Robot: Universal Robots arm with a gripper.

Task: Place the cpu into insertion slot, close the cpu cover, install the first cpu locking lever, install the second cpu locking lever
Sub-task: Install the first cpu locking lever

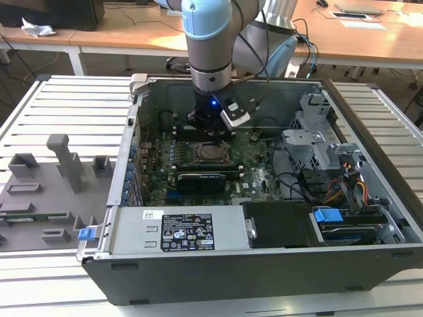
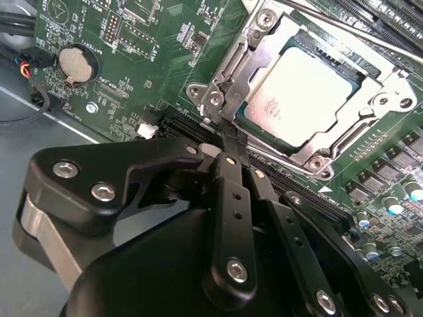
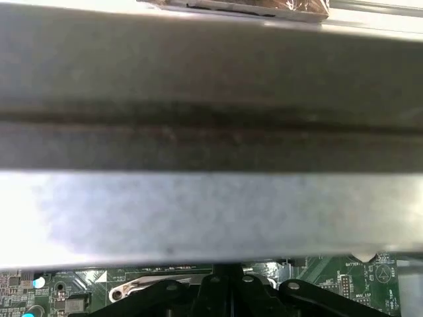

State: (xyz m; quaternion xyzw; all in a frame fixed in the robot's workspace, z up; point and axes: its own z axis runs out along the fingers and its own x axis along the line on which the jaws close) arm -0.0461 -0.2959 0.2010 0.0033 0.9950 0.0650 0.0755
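Note:
The cpu (image 2: pixel 301 92), pale and square, lies in the insertion slot (image 1: pixel 209 153) on the green board. The cpu cover (image 2: pixel 264 36), a silvery frame plate, lies flat over it, and the chip shows through its window. Thin metal levers (image 2: pixel 228 66) run along the frame's sides. My gripper (image 2: pixel 227 140) is shut, with its black fingertips together right at the socket's edge, by the frame's corner screw (image 2: pixel 213 99). In the exterior view the gripper (image 1: pixel 206 124) hangs just behind the socket. In the first wrist view the fingers (image 3: pixel 228 287) sit below the grey case wall (image 3: pixel 211 132).
A long black expansion card (image 1: pixel 205 179) lies in front of the socket. The power supply (image 1: pixel 178 231) and a drive bay with blue tabs (image 1: pixel 327 216) fill the case front. A metal cage (image 1: pixel 317 142) and cables stand at the exterior view's right. A coin battery (image 2: pixel 78 63) sits on the board.

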